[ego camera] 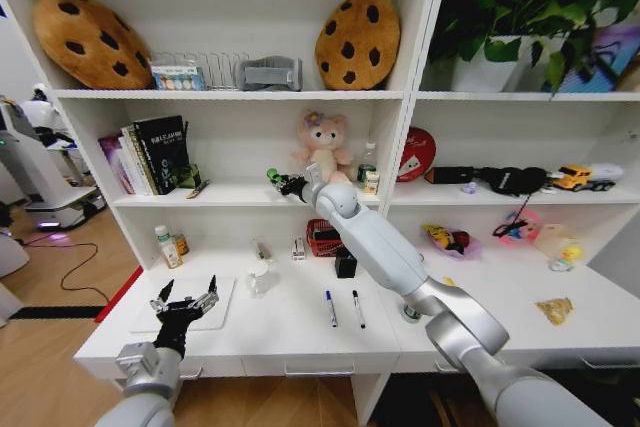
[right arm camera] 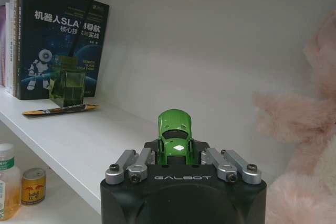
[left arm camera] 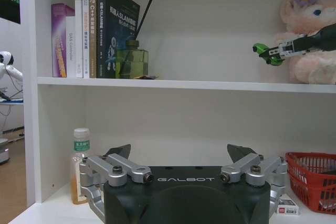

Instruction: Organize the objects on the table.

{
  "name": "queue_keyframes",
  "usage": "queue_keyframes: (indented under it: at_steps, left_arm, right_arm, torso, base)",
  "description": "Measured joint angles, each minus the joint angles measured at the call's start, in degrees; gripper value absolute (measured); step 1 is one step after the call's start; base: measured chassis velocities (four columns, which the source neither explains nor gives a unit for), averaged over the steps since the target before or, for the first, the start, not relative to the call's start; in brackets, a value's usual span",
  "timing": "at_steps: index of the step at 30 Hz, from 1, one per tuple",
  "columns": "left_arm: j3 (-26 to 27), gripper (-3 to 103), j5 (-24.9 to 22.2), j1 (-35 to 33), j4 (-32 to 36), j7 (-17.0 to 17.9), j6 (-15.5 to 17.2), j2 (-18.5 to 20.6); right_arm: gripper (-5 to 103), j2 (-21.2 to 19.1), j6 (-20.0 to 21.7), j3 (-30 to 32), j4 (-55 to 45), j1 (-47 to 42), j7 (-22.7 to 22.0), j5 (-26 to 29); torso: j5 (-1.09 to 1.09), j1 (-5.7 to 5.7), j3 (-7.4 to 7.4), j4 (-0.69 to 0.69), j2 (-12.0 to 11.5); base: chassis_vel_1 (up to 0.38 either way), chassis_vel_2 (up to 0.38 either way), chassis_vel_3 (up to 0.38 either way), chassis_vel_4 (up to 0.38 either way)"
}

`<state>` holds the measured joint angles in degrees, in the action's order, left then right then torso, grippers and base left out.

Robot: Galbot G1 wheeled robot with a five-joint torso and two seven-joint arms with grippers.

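Green toy car clamped in right tool, beside pink teddy bear

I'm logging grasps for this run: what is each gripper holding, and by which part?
The right gripper grips the green toy car by its sides at the rear end. The left gripper is open, holding nothing.

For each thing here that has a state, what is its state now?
right end effector: shut on the green toy car, raised at the middle shelf beside the pink teddy bear
green toy car: gripped, off the table
left end effector: open, holding nothing, well above the white table
two pens: lying flat on the table
red basket: upright on the table
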<state>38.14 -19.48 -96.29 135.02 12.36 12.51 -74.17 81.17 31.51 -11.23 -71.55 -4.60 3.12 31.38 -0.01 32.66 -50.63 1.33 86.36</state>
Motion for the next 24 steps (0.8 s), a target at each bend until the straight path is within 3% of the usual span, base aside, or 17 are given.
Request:
queue_keyframes:
  at_steps: [9, 12, 13, 15, 16, 20, 21, 23, 24]
  left_arm:
    - [0.0, 100, 0.0, 0.0, 0.0, 0.0, 0.0, 0.0]
    - [0.0, 100, 0.0, 0.0, 0.0, 0.0, 0.0, 0.0]
    - [0.0, 100, 0.0, 0.0, 0.0, 0.0, 0.0, 0.0]
    - [0.0, 100, 0.0, 0.0, 0.0, 0.0, 0.0, 0.0]
    - [0.0, 100, 0.0, 0.0, 0.0, 0.0, 0.0, 0.0]
    - [0.0, 100, 0.0, 0.0, 0.0, 0.0, 0.0, 0.0]
    - [0.0, 100, 0.0, 0.0, 0.0, 0.0, 0.0, 0.0]
    - [0.0, 100, 0.0, 0.0, 0.0, 0.0, 0.0, 0.0]
    - [0.01, 100, 0.0, 0.0, 0.0, 0.0, 0.0, 0.0]
  right_arm:
    - [29, 2.72, -1.56, 0.47, 6.74, -0.07, -0.07, -2.15]
    - [33, 3.13, -1.61, 0.7, 7.6, -0.41, -0.33, -2.86]
    - [44, 3.18, -1.61, 0.75, 7.66, -0.71, -0.7, -2.93]
    - [44, 3.17, -1.61, 0.78, 7.64, -0.97, -1.11, -2.97]
    - [55, 3.16, -1.61, 0.8, 7.58, -1.08, -1.27, -2.97]
    - [60, 2.3, -1.6, 0.59, 5.77, -1.46, -2.42, -2.8]
    - [72, 1.74, -1.5, 0.34, 4.38, -1.64, -3.18, -2.71]
    - [78, 0.49, -0.89, -0.29, 0.94, -2.15, -5.25, -1.8]
    - [82, -1.04, 0.97, -0.97, -4.19, -3.02, -8.57, 1.03]
  torso:
    - [0.0, 0.0, 0.0, 0.0, 0.0]
    - [0.0, 0.0, 0.0, 0.0, 0.0]
    - [0.0, 0.0, 0.0, 0.0, 0.0]
    - [0.0, 0.0, 0.0, 0.0, 0.0]
    - [0.0, 0.0, 0.0, 0.0, 0.0]
    - [0.0, 0.0, 0.0, 0.0, 0.0]
    - [0.01, 0.0, 0.0, 0.0, 0.0]
    - [0.01, 0.0, 0.0, 0.0, 0.0]
    - [0.01, 0.0, 0.01, 0.01, 0.0]
  base:
    - [0.0, 0.0, 0.0, 0.0]
    - [0.0, 0.0, 0.0, 0.0]
    - [0.0, 0.0, 0.0, 0.0]
    - [0.0, 0.0, 0.0, 0.0]
    - [0.0, 0.0, 0.0, 0.0]
    - [0.0, 0.0, 0.0, 0.0]
    - [0.0, 0.0, 0.0, 0.0]
    - [0.0, 0.0, 0.0, 0.0]
    - [0.0, 0.0, 0.0, 0.0]
